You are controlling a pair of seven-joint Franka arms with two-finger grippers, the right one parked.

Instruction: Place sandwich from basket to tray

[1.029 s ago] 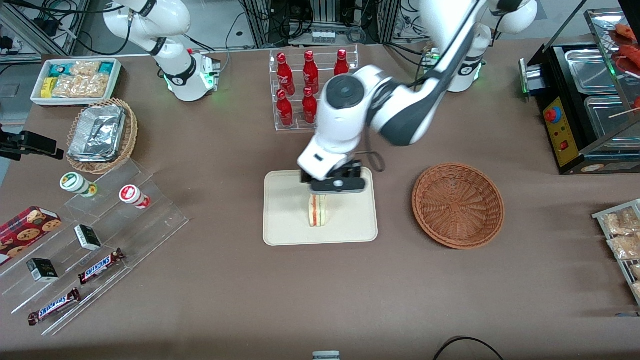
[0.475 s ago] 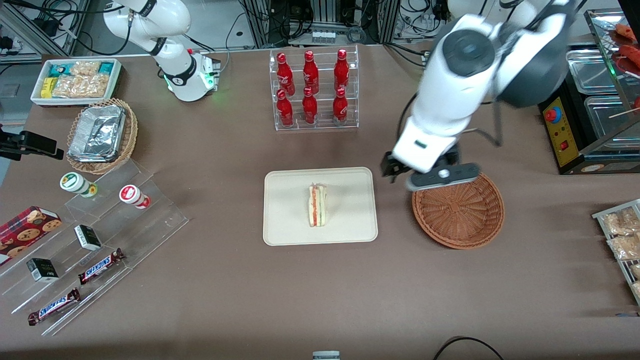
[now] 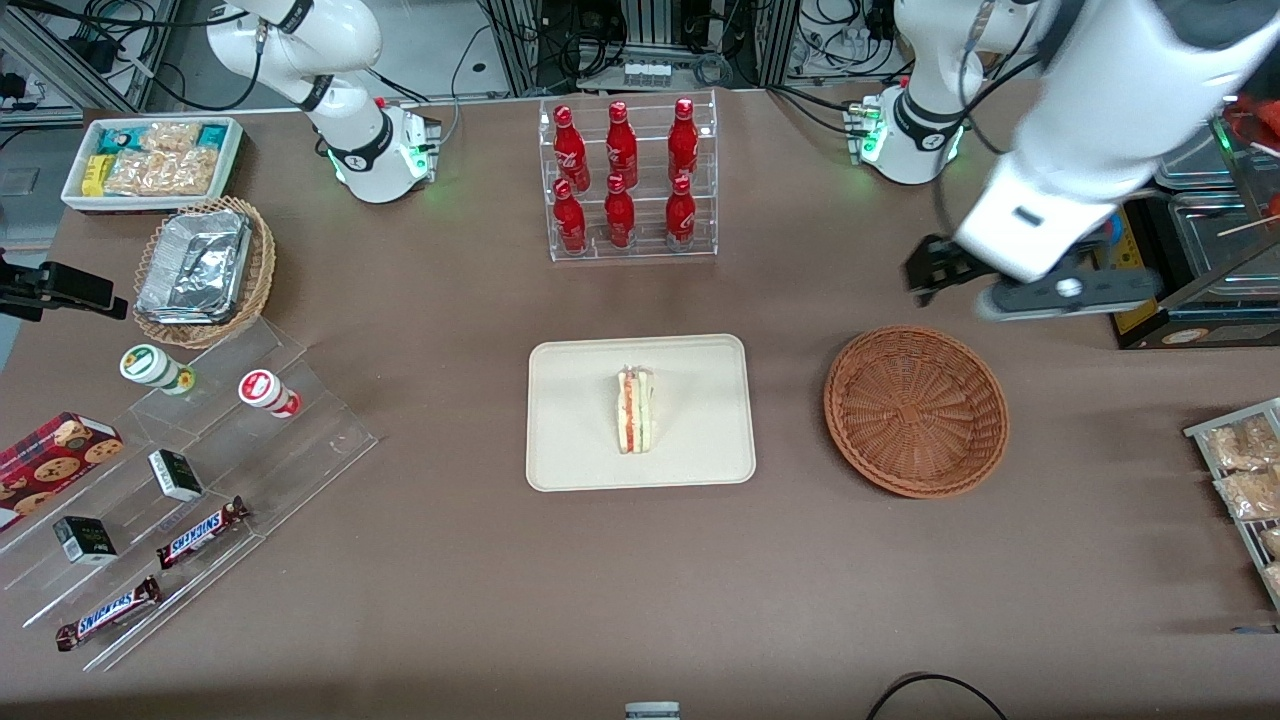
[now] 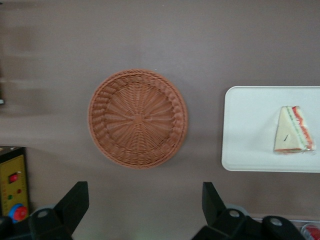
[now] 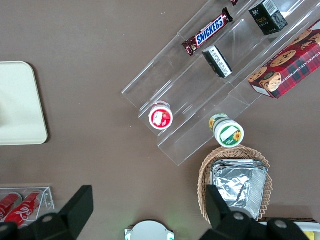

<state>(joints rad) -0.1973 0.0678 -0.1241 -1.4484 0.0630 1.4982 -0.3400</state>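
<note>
The sandwich [image 3: 635, 410] [image 4: 292, 131] lies on its side near the middle of the cream tray [image 3: 575, 440] [image 4: 245, 130]. Beside the tray, toward the working arm's end, the reddish-brown wicker basket [image 3: 915, 410] [image 4: 138, 118] has nothing in it. My left gripper [image 3: 1000, 280] [image 4: 144, 205] hangs well above the table, farther from the front camera than the basket and past its rim toward the working arm's end. Its fingers [image 4: 75, 202] stand wide apart and open, with only bare table between them.
A clear rack of red bottles [image 3: 625, 180] stands farther back than the tray. A black and yellow machine with a red button [image 3: 1125, 250] [image 4: 12, 185] sits close to the gripper. Snack packets [image 3: 1245, 480] lie at the working arm's end; acrylic steps with candy [image 3: 180, 470] at the parked arm's.
The gripper let go of the sandwich on the tray, rose, and swung over the basket toward the working arm's end. The sandwich stays put on the tray.
</note>
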